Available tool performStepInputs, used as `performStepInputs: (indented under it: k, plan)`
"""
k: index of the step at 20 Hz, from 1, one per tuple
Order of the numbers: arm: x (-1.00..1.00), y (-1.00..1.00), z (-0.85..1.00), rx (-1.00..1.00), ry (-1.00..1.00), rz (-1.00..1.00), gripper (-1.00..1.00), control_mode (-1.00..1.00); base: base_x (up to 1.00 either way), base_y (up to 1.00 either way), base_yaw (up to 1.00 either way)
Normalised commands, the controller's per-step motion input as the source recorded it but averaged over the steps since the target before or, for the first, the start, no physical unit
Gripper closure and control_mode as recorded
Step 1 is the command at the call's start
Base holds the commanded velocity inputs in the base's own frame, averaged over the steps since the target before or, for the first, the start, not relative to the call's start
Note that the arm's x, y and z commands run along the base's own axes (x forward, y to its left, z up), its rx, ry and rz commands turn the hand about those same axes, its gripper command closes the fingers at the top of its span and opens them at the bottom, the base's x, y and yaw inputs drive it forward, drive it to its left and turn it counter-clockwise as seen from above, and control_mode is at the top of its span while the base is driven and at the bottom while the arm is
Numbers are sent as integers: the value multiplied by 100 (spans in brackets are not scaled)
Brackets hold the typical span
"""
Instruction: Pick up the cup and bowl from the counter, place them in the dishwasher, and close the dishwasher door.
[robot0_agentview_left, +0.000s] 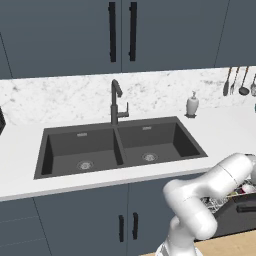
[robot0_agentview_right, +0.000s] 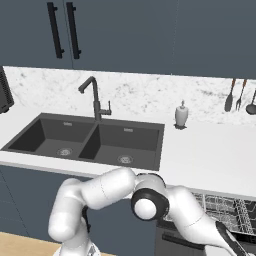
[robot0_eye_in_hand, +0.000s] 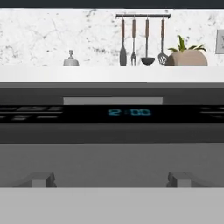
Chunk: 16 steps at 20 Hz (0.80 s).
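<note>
In the hand view my gripper is open, its two fingertips set wide apart with nothing between them. Right in front of it is the dishwasher door, a grey panel whose black top strip carries a blue display. The white counter runs just above and behind it. From the base views the dishwasher stands open at the lower right, its wire rack showing past my arm. A small red and white thing sits in the rack; I cannot tell what it is. The cup and bowl are out of view.
A black double sink with a dark faucet lies to the left. A soap dispenser stands on the counter, kitchen utensils hang on the backsplash, and a potted plant sits at the right. Blue-grey cabinet doors are below.
</note>
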Motion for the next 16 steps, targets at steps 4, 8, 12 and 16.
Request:
performStepInputs:
  k: [4,8,12,16]
  plan:
    - [100,0,8,8,-22,0,-100,-100,0,0,0]
    - [100,0,0,7,-16,0,-100,-100,0,0,0]
    - [100,0,0,5,-12,0,-100,-100,0,0,0]
    - [100,0,0,5,-14,0,-100,-100,0,0,0]
